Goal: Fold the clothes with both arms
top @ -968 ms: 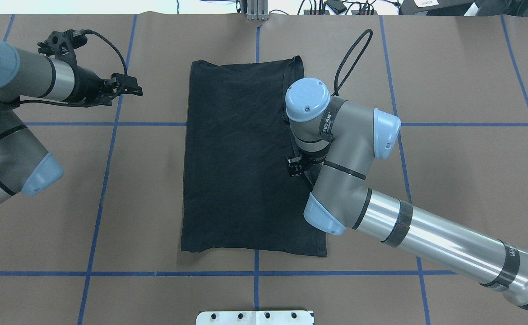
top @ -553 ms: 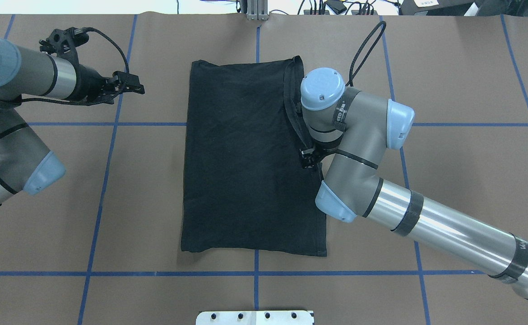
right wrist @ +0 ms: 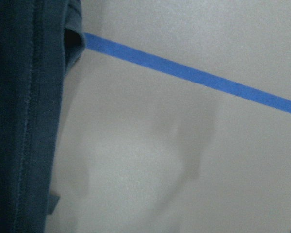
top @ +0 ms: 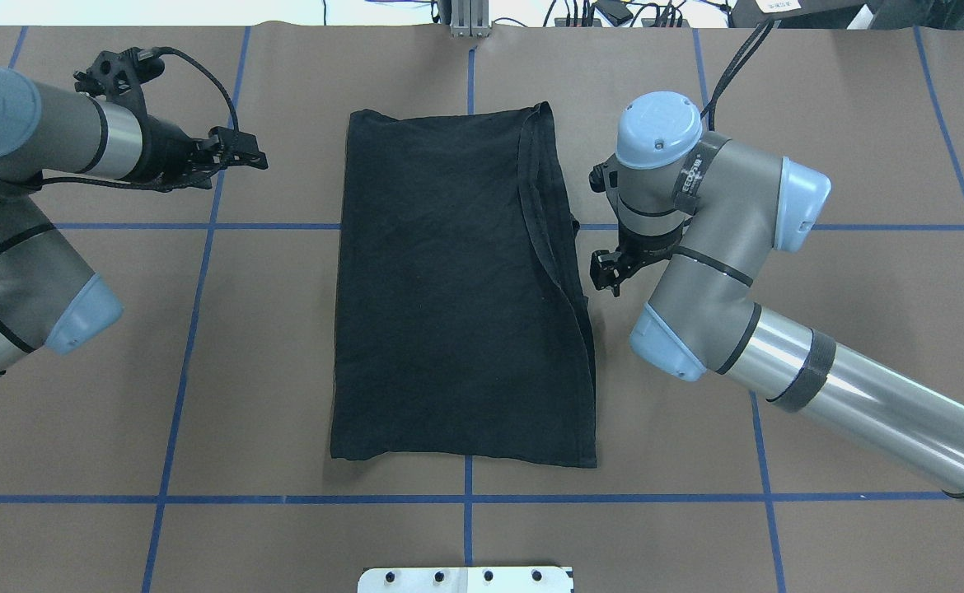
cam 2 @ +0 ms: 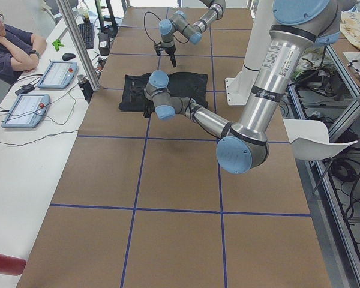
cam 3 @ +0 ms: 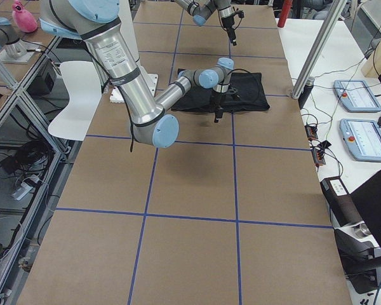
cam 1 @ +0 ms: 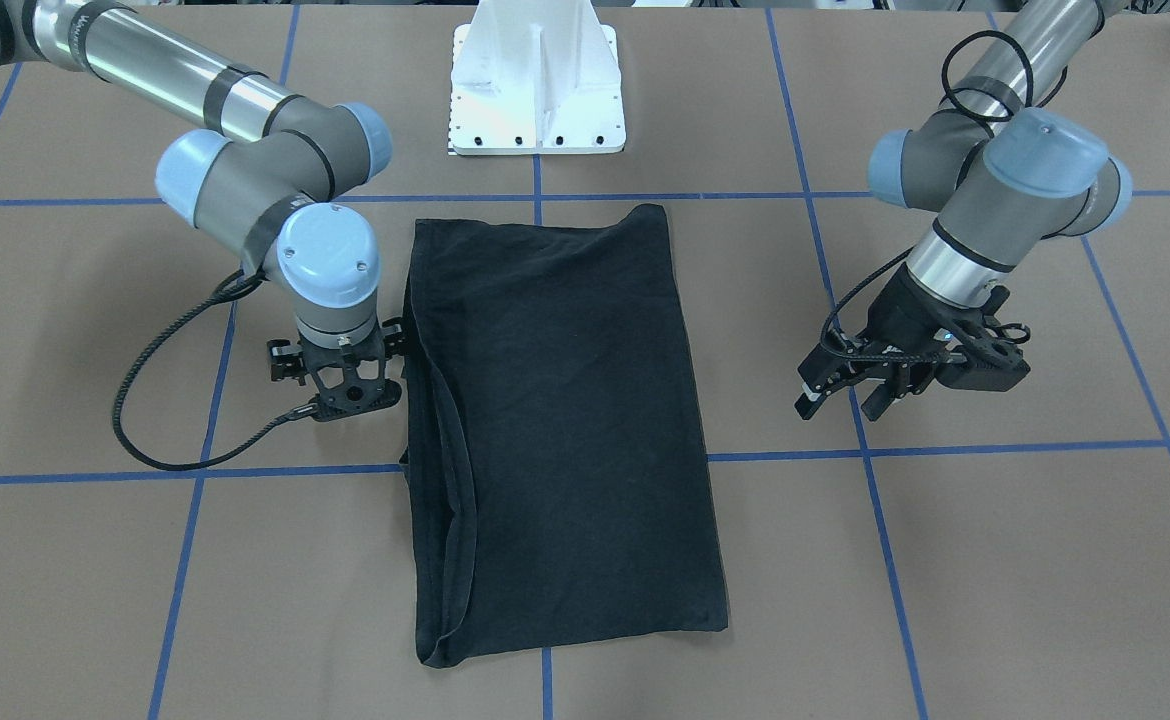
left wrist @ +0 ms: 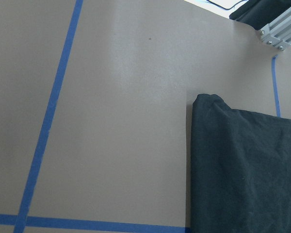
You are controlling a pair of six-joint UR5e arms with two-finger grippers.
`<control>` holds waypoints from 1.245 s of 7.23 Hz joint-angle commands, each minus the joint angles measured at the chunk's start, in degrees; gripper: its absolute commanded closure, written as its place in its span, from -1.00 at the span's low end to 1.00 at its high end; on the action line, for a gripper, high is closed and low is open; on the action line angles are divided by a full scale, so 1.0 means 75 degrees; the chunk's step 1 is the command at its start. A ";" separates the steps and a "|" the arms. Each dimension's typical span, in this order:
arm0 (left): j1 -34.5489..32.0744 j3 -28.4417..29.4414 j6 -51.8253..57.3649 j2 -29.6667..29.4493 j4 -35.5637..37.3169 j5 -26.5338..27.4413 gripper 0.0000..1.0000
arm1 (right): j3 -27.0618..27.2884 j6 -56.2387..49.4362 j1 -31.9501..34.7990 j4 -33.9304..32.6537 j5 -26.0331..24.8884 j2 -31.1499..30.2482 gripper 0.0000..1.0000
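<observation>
Both arms stand off from a half-folded shirt on a brown paper-covered table (top: 861,123) gridded with blue tape (top: 284,498). The right arm (top: 844,395) sweeps in from the lower right corner of the overhead frame and bends back on itself at centre right. The left arm (top: 29,156) is folded up along the left edge, its wrist aimed rightward at upper left.

Between them, at centre frame, the black T-shirt (top: 449,313) lies flat on the table, already folded into a narrow rectangle. Its long axis runs top to bottom of the overhead view, no chest graphic shows, and layered hems stack along its right-hand edge. The white base pedestal (cam 1: 537,90) sits at top centre of the front-facing view, beyond the shirt's short end.

The right gripper (top: 606,273) points down just beside that right-hand long edge, a little above its midpoint, so the shirt lies immediately to its left in the overhead frame. It holds no cloth; its jaws are apart. The left gripper (cam 1: 843,405) hovers empty, jaws apart, well clear of the opposite long edge and level with the shirt's upper end.

The right arm is plainly the nearer. What likely remains is a fold across the long axis — one short end laid over the other — which would call both grippers to a short end's corners.
</observation>
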 commanded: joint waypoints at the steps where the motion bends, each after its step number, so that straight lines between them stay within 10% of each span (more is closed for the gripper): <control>1: 0.0002 -0.0001 -0.0033 -0.0009 0.0000 -0.0004 -1.00 | 0.0025 0.0014 0.0043 0.0003 0.0248 0.0398 -0.99; 9: 0.0002 0.0058 -0.0033 -0.0009 0.0000 -0.0039 -1.00 | -0.1944 0.0213 -0.0509 0.0859 -0.0468 0.1726 -0.99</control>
